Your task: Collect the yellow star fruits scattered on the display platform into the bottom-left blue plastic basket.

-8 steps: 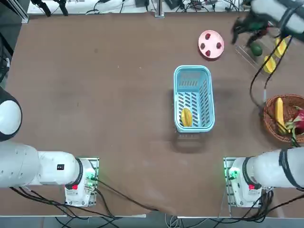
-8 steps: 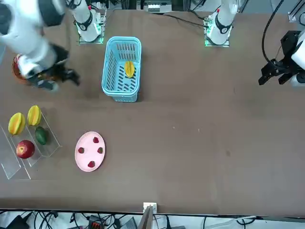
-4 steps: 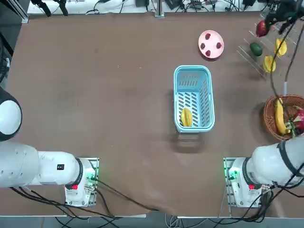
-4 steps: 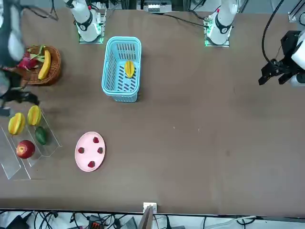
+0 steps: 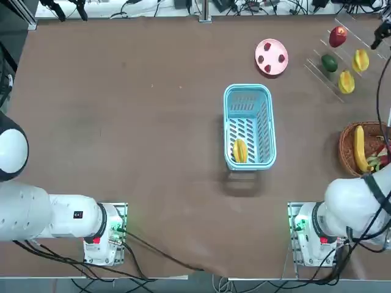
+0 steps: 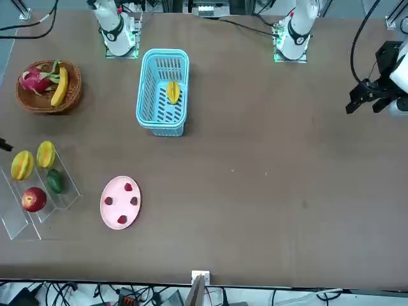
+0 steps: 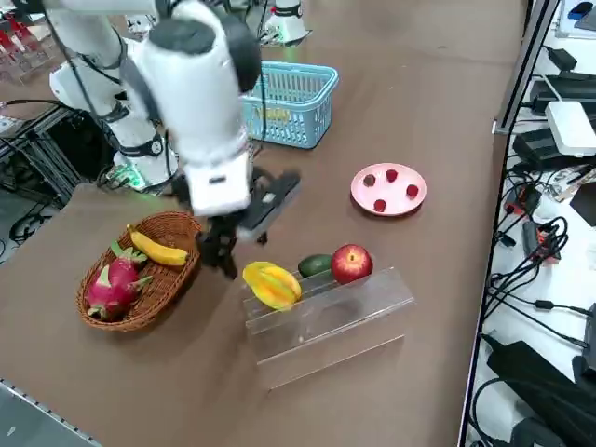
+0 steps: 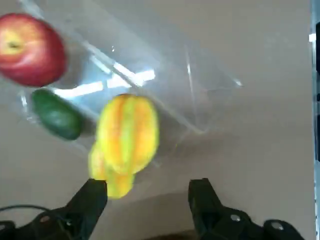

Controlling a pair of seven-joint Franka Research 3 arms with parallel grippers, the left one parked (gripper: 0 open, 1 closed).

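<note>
Two star fruits are left sitting on the clear rack

A third is seen lying in the blue basket; the right gripper is held wide open, empty, just beside the rack's fruits.

We found the scene evenly and brightly lit from above, with the brown table showing no dark areas. Shadows were soft and short; the blue plastic basket cast a faint one toward the robot's side. Glare lay in white streaks on the display platform in the wrist view, where two star fruits were softened by motion blur. In the right side view the right arm was smeared, while the table objects stayed sharp. The top and front views were clear.
</note>
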